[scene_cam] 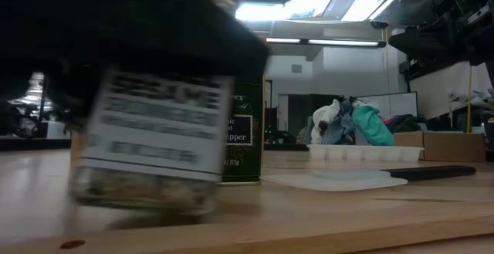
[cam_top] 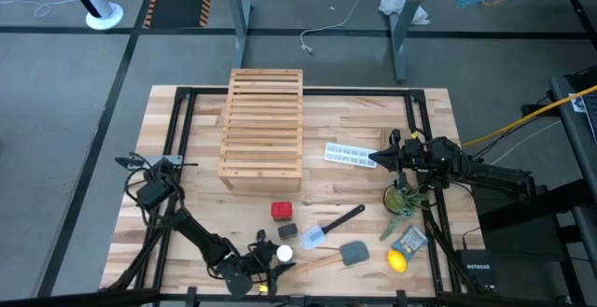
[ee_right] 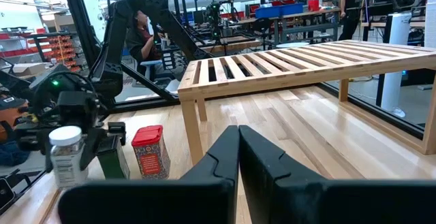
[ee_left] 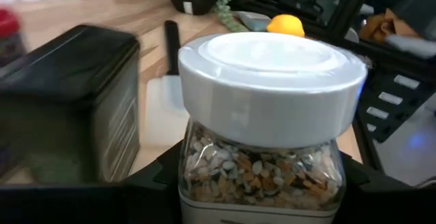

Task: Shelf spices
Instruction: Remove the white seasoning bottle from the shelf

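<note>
Slatted wooden shelf (cam_top: 262,128) sits mid-table, top bare. Left gripper (cam_top: 264,268), near front edge, clamps clear jar (ee_left: 266,142), white lid, label "SESAME". Black tin (cam_top: 287,230) just beside; red tin (cam_top: 281,211) behind. Right gripper (ee_right: 238,157) fingers together, empty, right side.

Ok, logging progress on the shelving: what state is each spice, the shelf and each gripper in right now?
clear jar: upright, lid on, gripped by left gripper
black tin: upright on table
red tin: upright on table
shelf: no spices on it
right gripper: shut, empty
</note>
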Tool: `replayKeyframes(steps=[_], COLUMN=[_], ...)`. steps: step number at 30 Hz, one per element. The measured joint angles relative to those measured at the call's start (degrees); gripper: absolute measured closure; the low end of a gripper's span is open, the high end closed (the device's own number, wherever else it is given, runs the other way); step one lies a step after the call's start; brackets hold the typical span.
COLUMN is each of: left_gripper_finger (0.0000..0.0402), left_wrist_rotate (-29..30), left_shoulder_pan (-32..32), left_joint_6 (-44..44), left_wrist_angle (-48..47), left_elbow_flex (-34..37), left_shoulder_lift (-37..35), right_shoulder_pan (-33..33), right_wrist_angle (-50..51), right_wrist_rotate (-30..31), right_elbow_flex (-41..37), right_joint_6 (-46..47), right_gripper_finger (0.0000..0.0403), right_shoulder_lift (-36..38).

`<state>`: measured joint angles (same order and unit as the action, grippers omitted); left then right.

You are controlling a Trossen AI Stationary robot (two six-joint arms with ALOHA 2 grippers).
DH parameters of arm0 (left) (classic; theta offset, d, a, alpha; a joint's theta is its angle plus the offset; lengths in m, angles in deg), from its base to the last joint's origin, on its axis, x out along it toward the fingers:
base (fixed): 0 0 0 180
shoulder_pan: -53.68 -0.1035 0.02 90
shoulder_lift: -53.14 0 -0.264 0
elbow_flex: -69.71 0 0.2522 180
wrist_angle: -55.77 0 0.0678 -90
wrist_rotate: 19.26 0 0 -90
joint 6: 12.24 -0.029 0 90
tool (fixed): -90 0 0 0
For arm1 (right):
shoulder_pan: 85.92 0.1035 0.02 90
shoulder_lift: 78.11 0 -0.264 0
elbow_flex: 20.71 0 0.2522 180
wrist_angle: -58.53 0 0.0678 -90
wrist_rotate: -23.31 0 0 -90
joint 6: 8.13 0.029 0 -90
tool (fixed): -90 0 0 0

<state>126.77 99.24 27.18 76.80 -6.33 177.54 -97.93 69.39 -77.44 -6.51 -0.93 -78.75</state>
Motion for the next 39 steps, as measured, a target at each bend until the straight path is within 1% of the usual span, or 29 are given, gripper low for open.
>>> replayKeyframes(steps=[5, 10, 15, 20, 30, 32, 36, 39], left_gripper_finger=[0.0216, 0.0216, 0.0216, 0.0216, 0.0216, 0.0203, 0.0145, 0.0123], left_wrist_rotate=[-4.65, -11.24, -15.16, -15.80, -14.75, -14.72, -15.62, -15.43], left_shoulder_pan=[-2.89, -6.37, -8.53, -8.81, -6.12, -6.12, -6.12, -6.07], left_joint_6=[-3.62, -6.48, -9.57, -11.20, -10.18, -9.13, -6.76, -3.53], left_wrist_angle=[-0.22, -0.20, -0.41, -0.70, -1.53, -1.55, -4.05, -5.14], left_elbow_flex=[-1.09, -1.98, -2.79, -3.10, -3.10, -3.10, -2.81, -2.84], left_shoulder_lift=[0.06, 0.07, 0.11, 0.18, 0.22, 0.22, 0.80, 0.62], right_shoulder_pan=[-0.01, 0.00, -0.02, 0.00, -0.02, -0.01, -0.01, 0.00], right_wrist_angle=[0.00, 0.00, 0.00, 0.00, 0.00, 0.00, 0.00, 0.00], right_wrist_rotate=[0.00, 0.00, 0.00, 0.00, 0.00, 0.00, 0.00, 0.00], right_elbow_flex=[0.00, 0.00, 0.02, 0.00, 0.02, 0.00, 0.01, 0.00], right_joint_6=[-0.02, -0.02, 0.00, 0.00, -0.02, -0.01, -0.01, 0.00], right_gripper_finger=[0.0386, 0.0386, 0.0386, 0.0386, 0.0386, 0.0386, 0.0386, 0.0386], right_shoulder_lift=[0.00, 0.00, 0.00, 0.00, 0.00, 0.00, -0.01, 0.00])
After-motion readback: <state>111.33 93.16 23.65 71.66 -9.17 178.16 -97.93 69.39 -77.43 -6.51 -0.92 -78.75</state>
